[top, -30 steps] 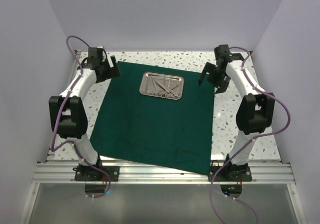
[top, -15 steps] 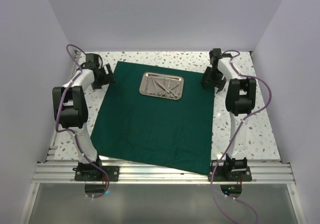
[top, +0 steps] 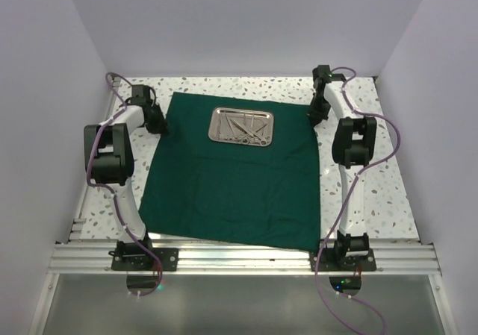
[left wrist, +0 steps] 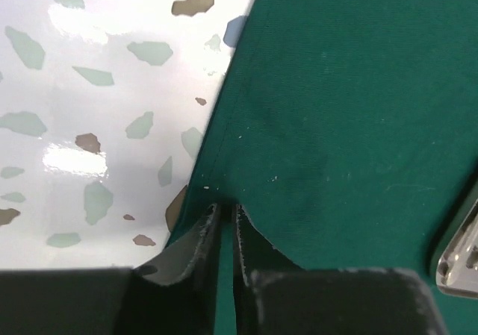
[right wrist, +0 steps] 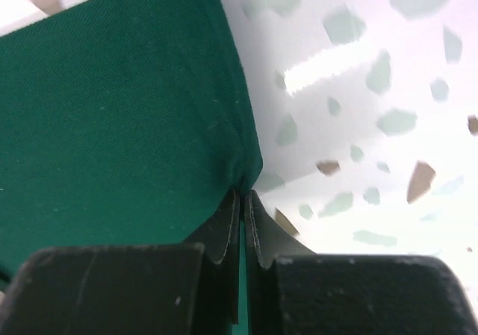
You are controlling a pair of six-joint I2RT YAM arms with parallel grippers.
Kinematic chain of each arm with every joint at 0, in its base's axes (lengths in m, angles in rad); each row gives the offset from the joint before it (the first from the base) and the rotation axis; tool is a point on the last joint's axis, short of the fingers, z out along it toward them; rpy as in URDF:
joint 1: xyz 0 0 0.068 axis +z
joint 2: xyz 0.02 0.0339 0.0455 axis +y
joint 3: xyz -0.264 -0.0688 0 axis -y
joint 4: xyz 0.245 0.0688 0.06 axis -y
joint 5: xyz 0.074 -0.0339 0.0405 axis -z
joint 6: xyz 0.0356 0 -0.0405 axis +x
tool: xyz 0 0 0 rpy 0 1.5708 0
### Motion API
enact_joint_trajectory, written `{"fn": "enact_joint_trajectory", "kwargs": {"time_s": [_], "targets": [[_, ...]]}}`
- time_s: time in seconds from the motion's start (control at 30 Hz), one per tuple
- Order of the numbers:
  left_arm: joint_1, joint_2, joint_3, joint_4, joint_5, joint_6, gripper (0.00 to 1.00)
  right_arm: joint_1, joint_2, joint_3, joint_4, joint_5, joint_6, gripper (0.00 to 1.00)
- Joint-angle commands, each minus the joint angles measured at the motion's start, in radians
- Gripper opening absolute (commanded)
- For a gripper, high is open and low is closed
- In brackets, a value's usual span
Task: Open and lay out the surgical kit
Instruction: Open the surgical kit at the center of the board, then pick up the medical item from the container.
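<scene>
Top external view: pinching far edges of dark green cloth [top: 231, 186], lying flat under steel tray [top: 241, 126], with left gripper [top: 157, 120] and right gripper [top: 320, 115] clamped tight; smoothing step, probably needing even outward pulling.

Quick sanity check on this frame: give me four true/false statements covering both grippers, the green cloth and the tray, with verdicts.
1. The left gripper is shut on the left edge of the green cloth. True.
2. The right gripper hangs open over the steel tray. False: it is shut on the cloth's right edge, off to the side of the tray.
3. The steel tray sits on the far half of the cloth, which lies spread flat. True.
4. The instruments are laid out on the cloth beside the tray. False: they all lie inside the tray.
</scene>
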Motion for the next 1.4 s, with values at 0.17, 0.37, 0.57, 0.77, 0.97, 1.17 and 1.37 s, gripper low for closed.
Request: {"fn": "enact_joint_trajectory", "kwargs": {"time_s": [0.17,0.37,0.57,0.77,0.97,1.17,1.37], "targets": [[0.001,0.058,0.037,-0.036,0.039,-0.001,0.00,-0.010,0.209,0.279,0.083,-0.125,0.068,0.00],[0.001,0.007,0.020,-0.063,-0.016,0.000,0.00,-0.026,0.214,0.316,0.163,-0.137,0.103,0.00],[0.001,0.016,0.094,-0.149,-0.054,-0.001,0.34,-0.047,0.151,0.262,0.147,-0.132,0.085,0.49],[0.001,-0.086,0.118,-0.204,-0.100,-0.012,1.00,-0.059,0.016,0.241,0.119,-0.086,0.059,0.83],[0.002,-0.235,0.019,-0.198,-0.128,-0.008,1.00,-0.007,-0.099,0.153,0.183,-0.230,0.083,0.82],[0.001,-0.333,-0.113,-0.166,-0.110,-0.003,1.00,0.129,-0.098,0.160,0.238,-0.338,0.018,0.82],[0.001,-0.412,-0.210,-0.158,-0.090,0.012,1.00,0.223,-0.069,0.160,0.242,-0.353,-0.010,0.64]]}}
